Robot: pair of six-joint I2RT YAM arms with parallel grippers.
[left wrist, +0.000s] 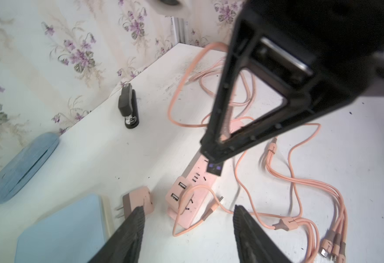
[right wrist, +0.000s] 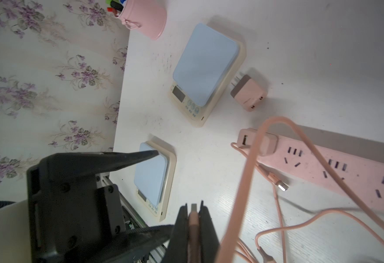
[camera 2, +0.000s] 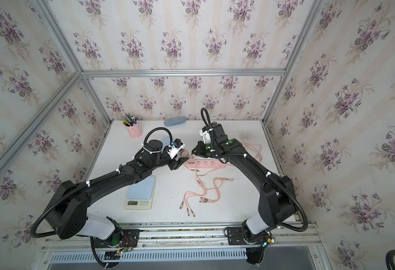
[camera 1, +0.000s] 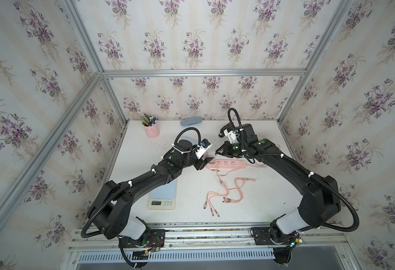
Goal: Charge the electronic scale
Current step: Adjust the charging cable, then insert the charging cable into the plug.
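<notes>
Electronic scale (camera 1: 162,194) judged light, rigid, best gripped at its sides; cable plug (right wrist: 193,224) clamped between right jaws, left jaws apart.

The walls (camera 1: 192,35) carry pale striped wallpaper printed with purple flower sprays. Aluminium profile bars (camera 1: 203,73) frame the corners and cross the rear wall horizontally. A white table (camera 1: 262,205), scuffed and speckled, stands against the rear wall. A metal rail (camera 1: 203,233) runs along its near edge, with a slotted vent panel (camera 1: 192,257) below it. The lighting is even and diffuse.
</notes>
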